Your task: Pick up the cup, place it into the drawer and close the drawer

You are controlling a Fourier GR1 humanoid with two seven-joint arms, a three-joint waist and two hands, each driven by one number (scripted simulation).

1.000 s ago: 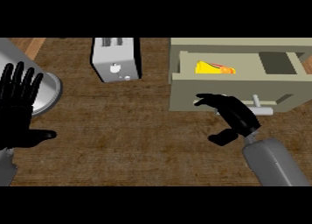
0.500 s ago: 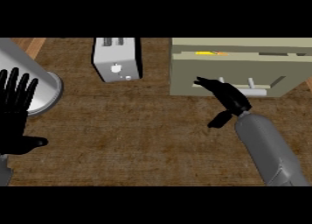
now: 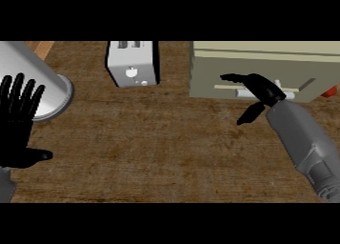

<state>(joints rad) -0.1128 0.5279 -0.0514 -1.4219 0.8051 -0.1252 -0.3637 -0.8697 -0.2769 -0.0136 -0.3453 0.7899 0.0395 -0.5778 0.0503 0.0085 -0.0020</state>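
Note:
The beige drawer unit (image 3: 271, 59) stands at the back right of the wooden counter, and its drawer front (image 3: 222, 86) sits flush with the body. No cup shows anywhere; the inside of the drawer is hidden. My right hand (image 3: 262, 89) rests against the drawer front, over the middle of the pale handle (image 3: 296, 93). Its fingers point left along the front and the thumb hangs down, holding nothing. My left hand (image 3: 16, 125) stays open near the left edge, fingers up, empty.
A silver toaster (image 3: 133, 63) stands at the back centre. A large pale grey cylinder (image 3: 33, 81) lies at the back left, right behind my left hand. A small red object (image 3: 332, 91) peeks out at the right edge beside the drawer unit.
The drawer was open with a yellow and orange object inside; it has slid in and now sits flush. My right hand moved forward with the drawer front. My left hand barely moved.

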